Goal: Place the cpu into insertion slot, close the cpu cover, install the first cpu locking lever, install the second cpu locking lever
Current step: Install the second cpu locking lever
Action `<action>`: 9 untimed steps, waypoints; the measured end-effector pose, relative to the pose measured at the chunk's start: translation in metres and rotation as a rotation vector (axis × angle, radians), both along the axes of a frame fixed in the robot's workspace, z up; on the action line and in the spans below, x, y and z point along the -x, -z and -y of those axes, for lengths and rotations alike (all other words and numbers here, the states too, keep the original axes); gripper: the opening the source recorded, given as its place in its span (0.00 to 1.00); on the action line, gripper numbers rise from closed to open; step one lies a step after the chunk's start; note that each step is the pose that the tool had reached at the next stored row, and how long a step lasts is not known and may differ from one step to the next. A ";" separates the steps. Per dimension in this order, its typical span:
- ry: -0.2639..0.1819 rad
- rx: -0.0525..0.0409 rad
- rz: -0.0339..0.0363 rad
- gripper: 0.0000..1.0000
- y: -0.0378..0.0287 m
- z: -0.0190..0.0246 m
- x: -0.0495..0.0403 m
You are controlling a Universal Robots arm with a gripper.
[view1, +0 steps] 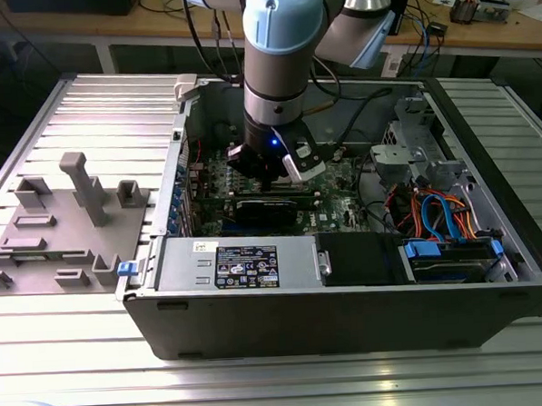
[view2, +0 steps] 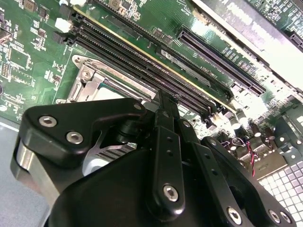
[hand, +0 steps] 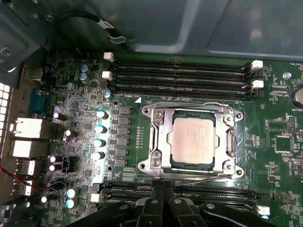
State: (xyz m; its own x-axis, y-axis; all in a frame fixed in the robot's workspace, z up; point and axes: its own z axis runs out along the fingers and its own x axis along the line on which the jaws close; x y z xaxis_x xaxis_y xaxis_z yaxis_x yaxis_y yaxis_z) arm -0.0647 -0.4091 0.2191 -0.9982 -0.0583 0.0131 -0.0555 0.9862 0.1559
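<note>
The cpu (hand: 193, 138) sits in the insertion slot (hand: 158, 161), the cpu cover (hand: 232, 144) closed over it; gripper (hand: 163, 195) hovers beside it, jaws narrow, holding nothing

My work surface was a ribbed silver aluminium table (view1: 290, 384) of long parallel slats. An open dark-grey metal computer case (view1: 350, 322) lay on its side directly on it, taking up the middle and the exterior view's right. Just beside the case, on the exterior view's left, a flat grey plastic fixture plate (view1: 59, 241) with upright posts and low blocks rested on the slats. Behind the table a pale wooden bench (view1: 507, 29) ran across the back, carrying loose cables and small electronic parts at the exterior view's right.
</note>
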 end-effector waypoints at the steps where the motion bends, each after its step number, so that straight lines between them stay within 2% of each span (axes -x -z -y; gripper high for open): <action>1: 0.000 -0.0011 0.0000 0.11 0.0002 0.0003 0.0000; 2: 0.000 -0.0030 0.0000 0.11 0.0006 0.0005 -0.0001; 3: 0.000 -0.0088 0.0001 0.11 0.0011 0.0016 0.0000; 4: 0.000 -0.0196 0.0000 0.11 0.0020 0.0033 0.0012; 6: 0.000 -0.0353 -0.0001 0.11 0.0030 0.0076 0.0041; 9: 0.000 -0.0426 0.0000 0.11 0.0043 0.0102 0.0068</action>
State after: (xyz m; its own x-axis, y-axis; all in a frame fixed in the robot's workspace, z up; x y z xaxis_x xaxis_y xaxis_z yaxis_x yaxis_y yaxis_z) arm -0.0715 -0.4194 0.2148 -0.9982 -0.0586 0.0106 -0.0554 0.9787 0.1977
